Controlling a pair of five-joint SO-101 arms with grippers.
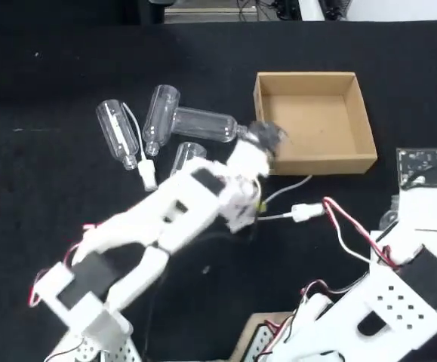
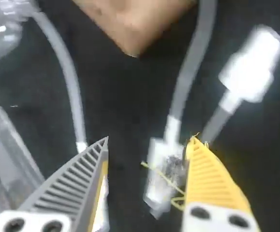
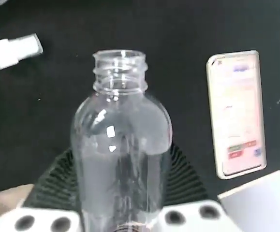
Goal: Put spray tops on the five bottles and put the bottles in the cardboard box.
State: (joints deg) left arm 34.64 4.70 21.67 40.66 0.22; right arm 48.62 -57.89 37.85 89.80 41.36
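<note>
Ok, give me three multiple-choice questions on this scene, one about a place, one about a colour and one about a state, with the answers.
1. Where do the loose bottles lie relative to the cardboard box?
A. inside it
B. on the table beside it
C. stacked on its rim

2. What colours are the left gripper's fingers?
A. both black
B. both red
C. one grey, one yellow

3. How is the bottle in the right gripper?
A. neck open and bare
B. spray top fitted
C. crushed flat

Answers: B, the high view shows them lying on the table outside the box; C, the left wrist view shows one of each colour; A, its threaded neck is uncovered.
</note>
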